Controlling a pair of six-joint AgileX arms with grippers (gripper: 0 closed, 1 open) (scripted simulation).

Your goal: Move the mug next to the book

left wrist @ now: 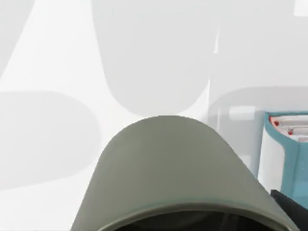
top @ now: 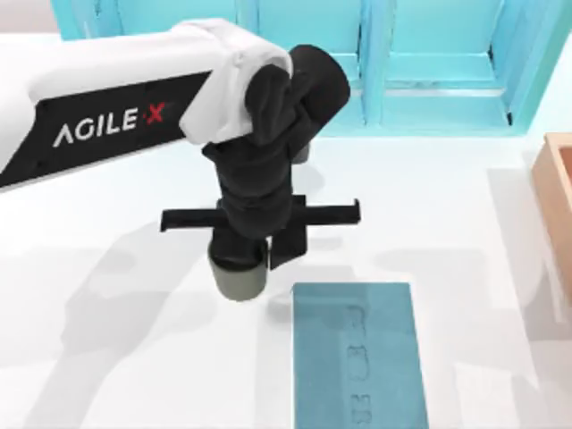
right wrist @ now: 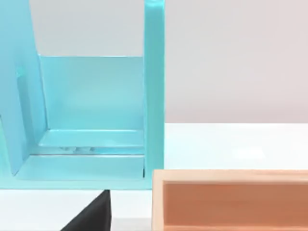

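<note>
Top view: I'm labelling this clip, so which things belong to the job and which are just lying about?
Job:
mug, under the left gripper
book, flat on the table, to the mug's right

Lying about:
light-cyan shelf unit, at the back
wooden box, right edge

Top view: high above the bench [top: 107,357], looking down at a slant, taking in the left arm [top: 116,107], the mug [top: 238,281], the book [top: 357,353], the shelf unit [top: 429,63] along the far edge and a wooden box [top: 559,197] at the right edge.

Left wrist view: very near, looking past the mug [left wrist: 166,168] across the bench [left wrist: 48,72]; shares with the top view the mug and an end of the book [left wrist: 281,149].

Right wrist view: low and near bench level, facing the shelf unit [right wrist: 91,106] and the wooden box [right wrist: 231,199]; shares both with the top view.
</note>
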